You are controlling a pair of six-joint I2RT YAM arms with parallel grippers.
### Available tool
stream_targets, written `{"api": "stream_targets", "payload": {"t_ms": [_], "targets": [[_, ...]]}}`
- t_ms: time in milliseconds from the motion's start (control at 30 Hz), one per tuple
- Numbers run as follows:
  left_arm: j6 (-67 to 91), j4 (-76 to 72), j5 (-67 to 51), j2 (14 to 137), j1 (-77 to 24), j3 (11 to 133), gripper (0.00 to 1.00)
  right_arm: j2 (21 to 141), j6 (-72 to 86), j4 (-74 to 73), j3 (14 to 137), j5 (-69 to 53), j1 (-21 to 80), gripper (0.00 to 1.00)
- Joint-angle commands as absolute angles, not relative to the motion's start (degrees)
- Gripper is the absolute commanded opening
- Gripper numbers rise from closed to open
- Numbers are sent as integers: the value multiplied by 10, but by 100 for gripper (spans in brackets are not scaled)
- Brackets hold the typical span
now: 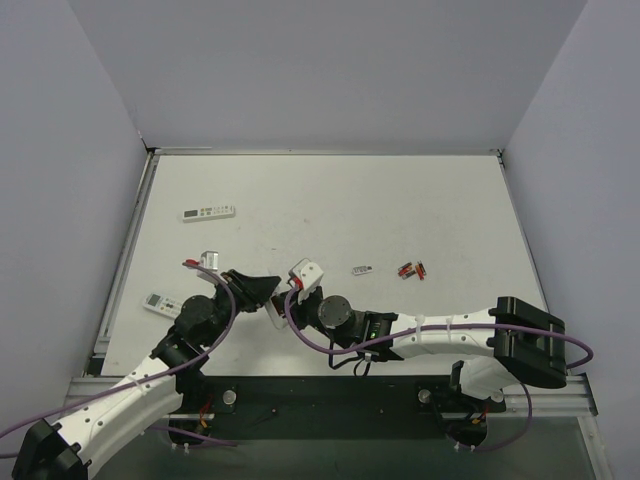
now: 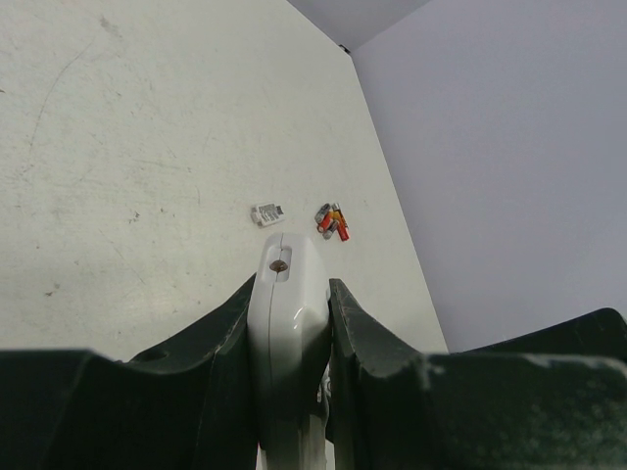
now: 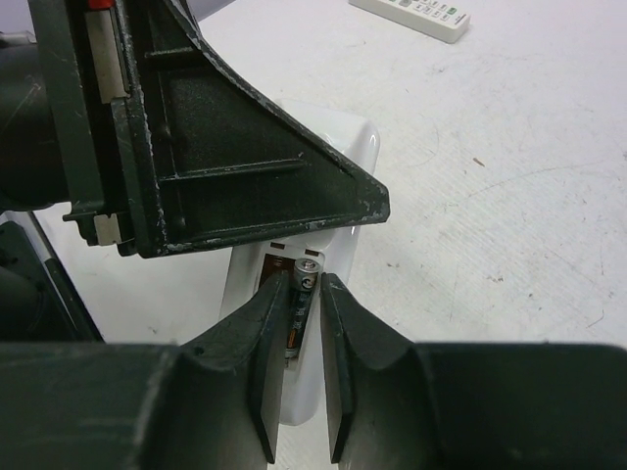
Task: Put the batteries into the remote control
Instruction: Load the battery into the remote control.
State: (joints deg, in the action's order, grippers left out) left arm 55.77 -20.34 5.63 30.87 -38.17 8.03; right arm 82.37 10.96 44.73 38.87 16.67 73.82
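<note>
Left gripper [image 2: 291, 286] clamps one remote control [image 2: 284, 328]; right gripper [image 3: 304, 282] brackets one battery [image 3: 307, 272], grip unclear.

Left fingers [image 1: 257, 288] and right fingers [image 1: 283, 303] meet at the near middle of the white bench [image 1: 330, 200]; between them is a white remote with its battery compartment open. To their right are a small grey piece [image 1: 363, 269], then red batteries [image 1: 411, 270] clustered just beyond. A long white remote [image 1: 208, 212] lies far left, and a shorter white remote [image 1: 160, 304] sits by the left edge.
</note>
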Motion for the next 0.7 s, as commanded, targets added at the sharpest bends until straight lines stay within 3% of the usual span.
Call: {"api": "stream_targets", "payload": {"t_ms": [0,667], "targets": [[570,-281,22,312,-386,127,0,831,118,427,393,192,733,16],[571,-279,18,317,-386,127,0,791,124,424,389,159,732,33]]}}
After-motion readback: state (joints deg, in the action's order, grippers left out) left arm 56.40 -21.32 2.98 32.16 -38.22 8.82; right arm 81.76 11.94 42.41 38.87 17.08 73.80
